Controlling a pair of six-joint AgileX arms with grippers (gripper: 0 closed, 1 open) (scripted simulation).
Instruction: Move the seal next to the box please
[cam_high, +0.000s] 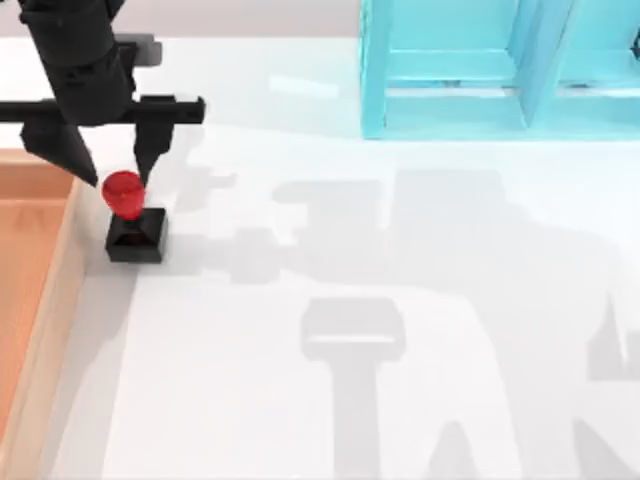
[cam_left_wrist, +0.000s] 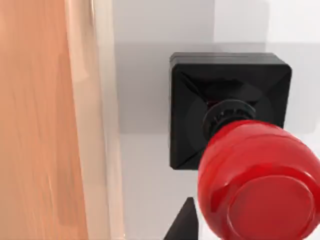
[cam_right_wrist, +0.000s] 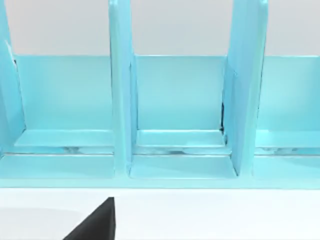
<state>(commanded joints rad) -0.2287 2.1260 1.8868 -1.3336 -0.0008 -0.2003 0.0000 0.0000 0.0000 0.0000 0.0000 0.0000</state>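
Seal (cam_high: 133, 222) is standing upright, red knob up, just beside the box (cam_high: 60, 270); left gripper (cam_high: 112, 172) is straddling the knob, fingers spread.

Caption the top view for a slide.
Left gripper open around the seal, standing on the table beside the box.

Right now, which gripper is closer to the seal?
Left. The left gripper sits right over the seal beside the box, jaws flanking its red knob. The right gripper faces the blue shelf unit, away from the seal.
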